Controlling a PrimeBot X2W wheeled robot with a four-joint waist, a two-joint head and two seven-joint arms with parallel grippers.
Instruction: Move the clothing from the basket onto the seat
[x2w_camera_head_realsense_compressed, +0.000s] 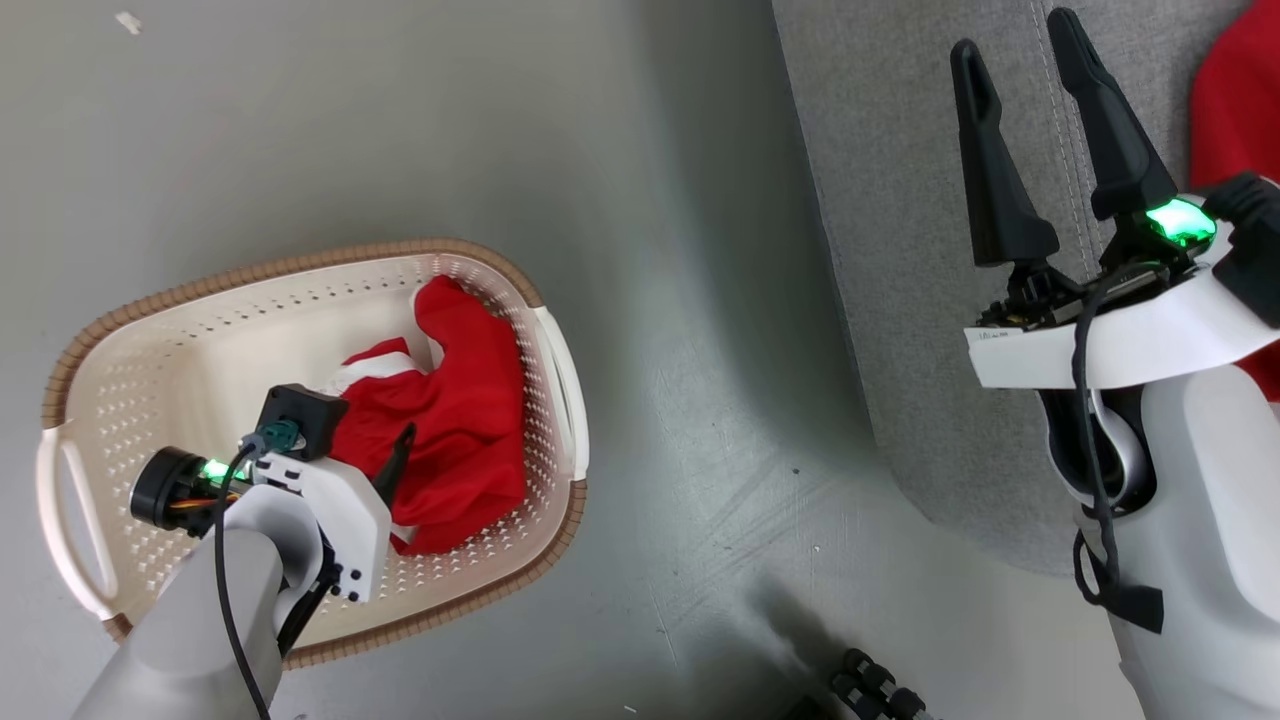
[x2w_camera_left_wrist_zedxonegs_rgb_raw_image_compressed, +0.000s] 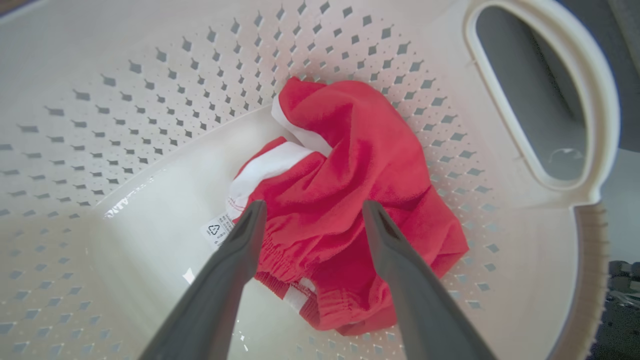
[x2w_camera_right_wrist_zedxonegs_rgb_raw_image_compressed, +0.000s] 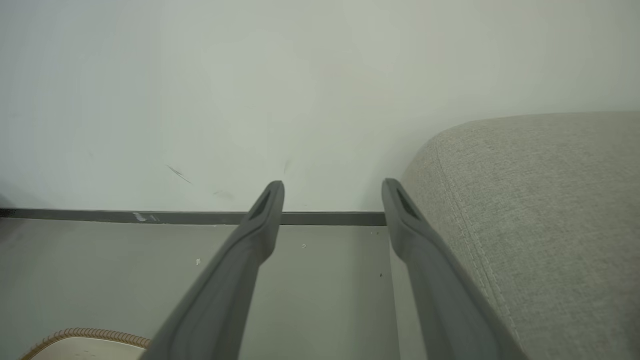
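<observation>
Red clothing (x2w_camera_left_wrist_zedxonegs_rgb_raw_image_compressed: 360, 150) partly hidden behind spread left gripper (x2w_camera_left_wrist_zedxonegs_rgb_raw_image_compressed: 314, 206) in basket (x2w_camera_left_wrist_zedxonegs_rgb_raw_image_compressed: 150, 100); right gripper (x2w_camera_right_wrist_zedxonegs_rgb_raw_image_compressed: 333, 187) likewise spread, empty.

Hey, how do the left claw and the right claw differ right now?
The left claw reaches down into the basket; the right claw is raised by the seat. The left claw's fingers frame the red clothing; the right claw's frame bare floor and wall. Both are open, holding nothing.

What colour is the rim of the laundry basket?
The rim is brown with a woven look, above cream-white perforated walls; the head view shows it best.
</observation>
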